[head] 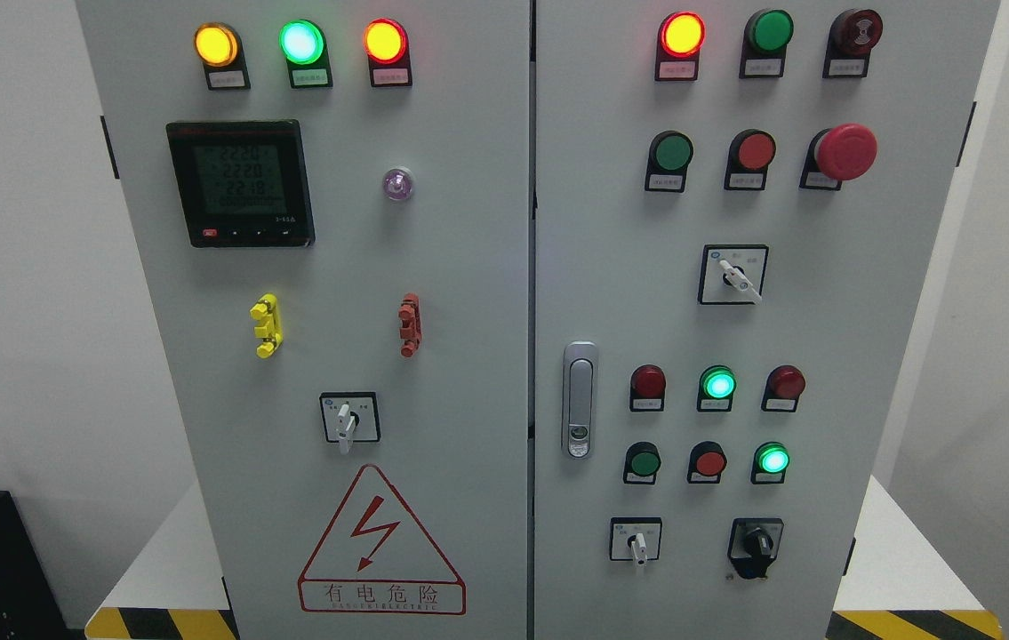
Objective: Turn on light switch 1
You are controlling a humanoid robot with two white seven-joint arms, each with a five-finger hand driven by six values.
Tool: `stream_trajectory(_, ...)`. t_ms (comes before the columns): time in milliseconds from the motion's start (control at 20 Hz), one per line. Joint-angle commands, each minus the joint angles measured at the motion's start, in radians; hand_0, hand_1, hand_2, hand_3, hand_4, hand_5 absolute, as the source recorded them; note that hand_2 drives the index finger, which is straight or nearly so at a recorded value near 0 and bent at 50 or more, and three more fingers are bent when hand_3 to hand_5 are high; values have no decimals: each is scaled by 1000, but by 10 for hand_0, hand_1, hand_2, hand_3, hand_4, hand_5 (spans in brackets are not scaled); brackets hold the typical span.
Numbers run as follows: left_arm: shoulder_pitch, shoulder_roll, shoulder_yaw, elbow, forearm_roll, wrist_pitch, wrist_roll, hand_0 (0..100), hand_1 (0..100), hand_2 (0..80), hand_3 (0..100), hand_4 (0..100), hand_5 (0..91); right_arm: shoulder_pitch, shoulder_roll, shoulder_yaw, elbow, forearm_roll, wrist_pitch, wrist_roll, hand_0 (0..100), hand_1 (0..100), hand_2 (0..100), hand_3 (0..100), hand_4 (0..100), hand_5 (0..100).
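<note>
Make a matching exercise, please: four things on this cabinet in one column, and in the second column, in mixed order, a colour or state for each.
Things:
1. Mushroom-head button at the right door's upper right
2. Digital meter on the left door
3. Door handle at the right door's left edge
4. Small clip below the meter

Colour or state:
A. Yellow
B. Silver, upright
C. Black frame, display showing digits
D. Red

Right pairs: 1-D, 2-C, 3-B, 4-A.

Neither robot hand shows in this view.
</note>
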Motion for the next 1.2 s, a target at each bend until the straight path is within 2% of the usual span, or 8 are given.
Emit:
stream_trajectory(0, 98, 36, 141, -653, -42, -3, -8, 396, 148, 0, 0, 0, 0, 0, 0, 0, 0, 1, 0, 0, 302, 0, 0, 0, 0, 0)
stream_trajectory(150, 98, 53, 173, -791, -42, -8, -20, 412, 166, 0, 1, 8, 0, 0, 0, 0, 0, -1, 0, 0, 302, 0, 0, 0, 0, 0)
stream_trajectory(401, 100, 73, 189, -967, -29, -11, -31, 438, 212, 33, 110, 105, 0, -2, 0, 0, 0, 1, 0, 0, 302, 0, 0, 0, 0, 0)
stream_trajectory(501, 92, 80, 189, -1001, -25, -26, -31, 456, 234, 43, 180, 187, 0, -2, 0, 0, 0, 1, 0, 0, 302, 0, 0, 0, 0, 0)
stream_trajectory(701, 52, 81, 190, -1049, 67, -34, -30, 488, 292, 84, 261, 320, 7, 0, 0, 0, 0, -1, 0, 0, 302, 0, 0, 0, 0, 0)
stream_trajectory(802, 46, 81, 190, -1060, 86, -44, -29, 501, 350, 134, 317, 404, 134, 0, 0, 0, 0, 1, 0, 0, 302, 0, 0, 0, 0, 0)
stream_trajectory(952, 44, 82, 181, -1101, 90, -71, -25, 515, 455, 203, 391, 473, 226, 0, 0, 1, 0, 1, 0, 0, 302, 0, 0, 0, 0, 0)
stream_trajectory(1152, 11, 79, 170, -1199, 98, -64, -19, 496, 560, 247, 479, 543, 337, 0, 0, 0, 0, 1, 0, 0, 302, 0, 0, 0, 0, 0)
